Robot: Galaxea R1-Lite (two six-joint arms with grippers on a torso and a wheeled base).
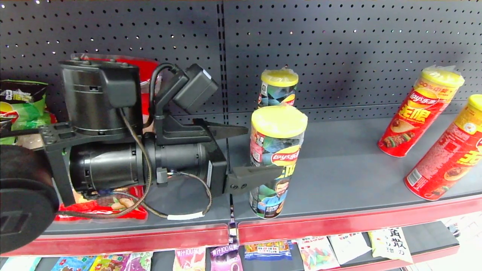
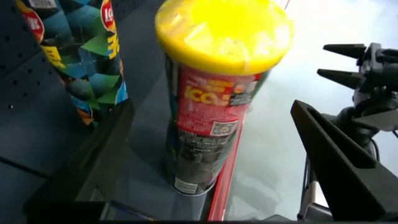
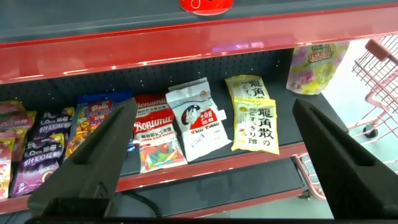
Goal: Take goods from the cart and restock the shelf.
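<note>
The left gripper sits at centre frame in the head view, arm extended horizontally from the left edge. Its jaws are spread wide and straddle the front chip can without gripping it; the left wrist view shows a gap on each side of the can. This can, with a yellow lid and a dark printed body, stands upright at the front lip of the grey shelf, just right of centre. A second matching can stands directly behind it, near the pegboard back. Two red cans stand tilted at the right edge, well apart from the gripper. A green bag and a red bag lie at the left, partly hidden by the arm. The right gripper is also fully open and holds nothing. It faces the lower shelf, where a white pack and a yellow pack lie side by side, with the cart nearby.
</note>
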